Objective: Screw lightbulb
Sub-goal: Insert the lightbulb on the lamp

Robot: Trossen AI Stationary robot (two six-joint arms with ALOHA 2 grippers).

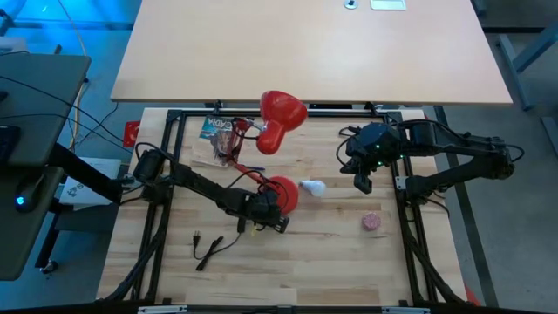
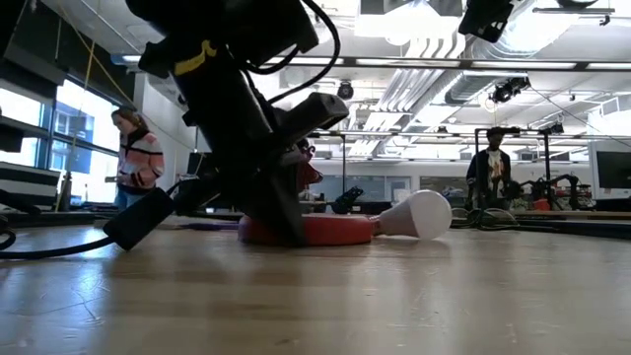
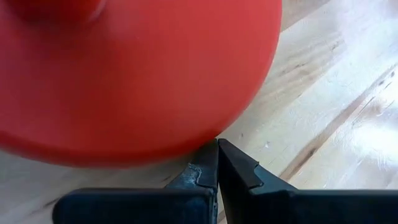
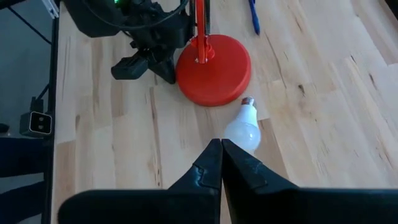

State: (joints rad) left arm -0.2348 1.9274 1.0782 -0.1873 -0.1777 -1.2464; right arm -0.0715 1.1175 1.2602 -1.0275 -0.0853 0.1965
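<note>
Lightbulb lying flat beside lamp base, screw end pointing at it; right gripper hovering nearer, pinched shut, empty; left gripper closed against base.

Evenly and brightly lit from overhead, with rows of ceiling lights blown out to white far above the left tool (itself a dark, backlit mass). Soft, smeared red lamp base right beyond the tool tips, out of focus. Pale glare on the table beside them. Only faint shadows.
</note>
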